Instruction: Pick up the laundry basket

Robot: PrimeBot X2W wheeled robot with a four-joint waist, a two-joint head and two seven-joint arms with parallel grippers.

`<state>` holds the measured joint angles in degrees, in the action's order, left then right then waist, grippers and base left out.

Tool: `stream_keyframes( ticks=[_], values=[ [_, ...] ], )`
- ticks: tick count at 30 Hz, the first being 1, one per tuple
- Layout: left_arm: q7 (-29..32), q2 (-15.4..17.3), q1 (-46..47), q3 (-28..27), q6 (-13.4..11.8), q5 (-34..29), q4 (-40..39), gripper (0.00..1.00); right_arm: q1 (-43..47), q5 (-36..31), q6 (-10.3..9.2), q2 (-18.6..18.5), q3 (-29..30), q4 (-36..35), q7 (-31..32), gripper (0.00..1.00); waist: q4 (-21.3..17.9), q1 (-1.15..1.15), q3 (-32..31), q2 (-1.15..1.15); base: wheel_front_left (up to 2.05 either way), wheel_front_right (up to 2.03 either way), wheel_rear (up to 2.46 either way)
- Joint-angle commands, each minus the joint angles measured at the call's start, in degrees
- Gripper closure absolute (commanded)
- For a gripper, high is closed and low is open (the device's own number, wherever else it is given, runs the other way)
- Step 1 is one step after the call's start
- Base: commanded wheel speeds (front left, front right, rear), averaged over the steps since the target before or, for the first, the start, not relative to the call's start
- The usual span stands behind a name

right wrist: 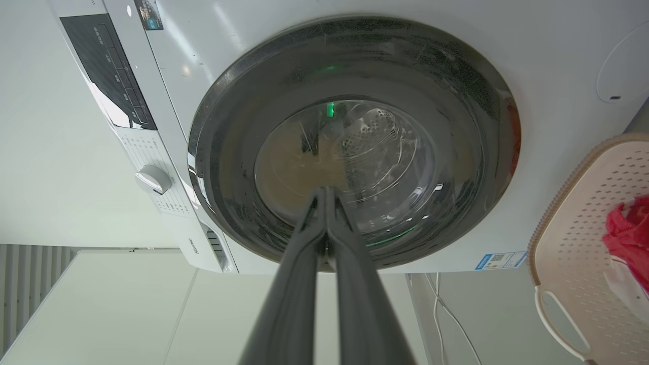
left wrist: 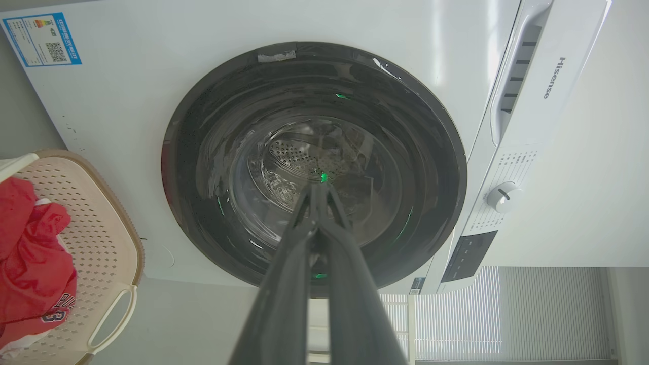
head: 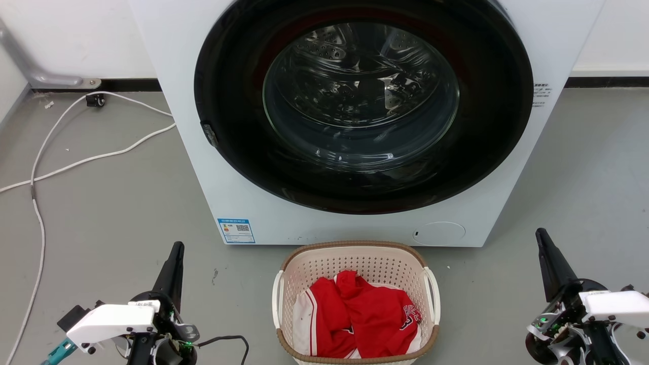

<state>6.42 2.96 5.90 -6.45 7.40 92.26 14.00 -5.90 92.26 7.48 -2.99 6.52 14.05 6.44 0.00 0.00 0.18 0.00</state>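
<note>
The laundry basket, cream perforated plastic with a brown woven rim and white side handles, stands on the floor in front of the washing machine, holding red and white clothes. It also shows at the left edge of the left wrist view and at the right edge of the right wrist view. My left gripper is shut, well left of the basket and apart from it. My right gripper is shut, well right of it. In each wrist view the fingertips meet, on the left and on the right.
A white front-loading washing machine with a dark round glass door stands just behind the basket. White cables trail over the grey floor at the left. A wall with a dark skirting runs behind.
</note>
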Motion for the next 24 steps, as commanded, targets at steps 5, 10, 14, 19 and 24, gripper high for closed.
stream_keyframes(
  ticks=[5,10,14,19,24],
  values=[
    [0.2,-0.1,0.6,-0.2,0.2,-0.2,0.0,1.0,-0.7,-0.2,0.02,0.2,0.1,-0.1,0.1,1.0,0.0,0.0,0.0,0.0,0.0,0.0,0.0],
    [0.2,-0.1,0.6,-0.2,0.2,-0.2,0.0,1.0,-0.7,-0.2,0.02,0.2,0.1,-0.1,0.1,1.0,0.0,0.0,0.0,0.0,0.0,0.0,0.0],
    [0.2,-0.1,0.7,-0.2,0.2,-0.2,0.0,1.0,-0.7,-0.2,0.02,0.2,0.1,-0.1,0.1,1.0,0.0,0.0,0.0,0.0,0.0,0.0,0.0],
    [0.2,-0.1,0.7,-0.2,0.2,-0.2,0.0,1.0,-0.7,-0.2,0.02,0.2,0.1,-0.1,0.1,1.0,0.0,0.0,0.0,0.0,0.0,0.0,0.0],
    [0.0,0.0,0.0,0.0,0.0,0.0,0.0,0.0,0.0,0.0,0.0,0.0,0.0,0.0,0.1,0.0,0.0,0.0,0.0,0.0,0.0,0.0,0.0]
  ],
)
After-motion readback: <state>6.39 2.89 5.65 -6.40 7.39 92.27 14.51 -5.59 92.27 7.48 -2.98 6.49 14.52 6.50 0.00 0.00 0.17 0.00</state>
